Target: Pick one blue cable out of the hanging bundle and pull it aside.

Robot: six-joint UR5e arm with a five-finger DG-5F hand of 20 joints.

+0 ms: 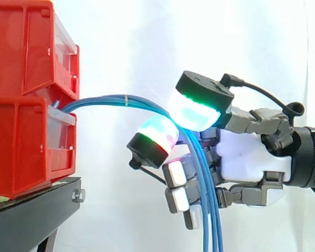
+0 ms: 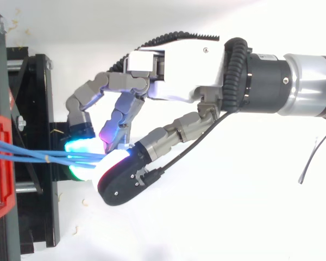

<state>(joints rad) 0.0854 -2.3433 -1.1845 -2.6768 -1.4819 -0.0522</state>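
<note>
Hand: the hand (image 1: 249, 157) extends level from the right, curled round the blue cables (image 1: 121, 100) near the red bins (image 1: 21, 79).
Grip: thick rounded pads (image 1: 194, 113), glowing cyan, green and magenta, pinch the bundle.
Cables: thin, smooth strands arch out of the lower bin, then hang through the hand.
Setting: glossy plastic bins on a black stand (image 1: 31, 220), white curtain (image 1: 136, 42) behind.

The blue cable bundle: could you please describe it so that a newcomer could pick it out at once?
Start at the stacked red bins at the side view's left. From between them the blue cables arch rightward, then hang down through the curled hand. They are the only thin blue strands, ringed by a small pale band atop the arch.
</note>
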